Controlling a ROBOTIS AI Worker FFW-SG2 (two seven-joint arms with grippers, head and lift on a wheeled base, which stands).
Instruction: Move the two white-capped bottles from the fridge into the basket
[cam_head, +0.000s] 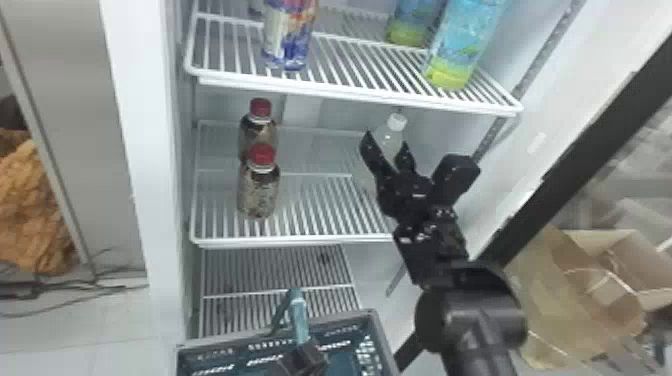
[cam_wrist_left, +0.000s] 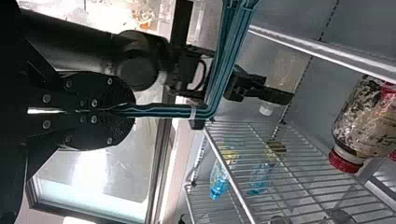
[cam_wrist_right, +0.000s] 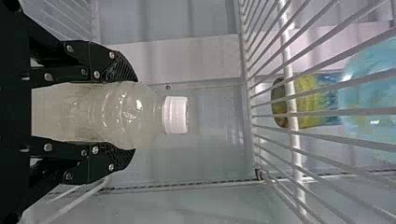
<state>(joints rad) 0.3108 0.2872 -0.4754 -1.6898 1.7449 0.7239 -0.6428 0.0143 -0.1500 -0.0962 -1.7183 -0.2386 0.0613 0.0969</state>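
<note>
In the head view, my right gripper (cam_head: 387, 150) is at the middle shelf's right side, around a clear bottle with a white cap (cam_head: 397, 121). In the right wrist view, the right gripper (cam_wrist_right: 123, 114) is shut on the cloudy white-capped bottle (cam_wrist_right: 107, 112), one finger along each side, the cap (cam_wrist_right: 176, 115) beyond the fingertips. The bottle stands upright. My left gripper (cam_head: 302, 359) is at the basket (cam_head: 280, 336) below the shelves. In the left wrist view, the left gripper (cam_wrist_left: 122, 111) is shut on the teal basket handle (cam_wrist_left: 161, 111).
Two red-capped bottles (cam_head: 258, 192) stand on the middle shelf's left side. The shelf above (cam_head: 350, 95) holds a can-like printed drink (cam_head: 289, 35) and two blue-green bottles (cam_head: 460, 45). The fridge door frame (cam_head: 595, 120) is right of the right arm, with a brown paper bag (cam_head: 565, 300) beyond.
</note>
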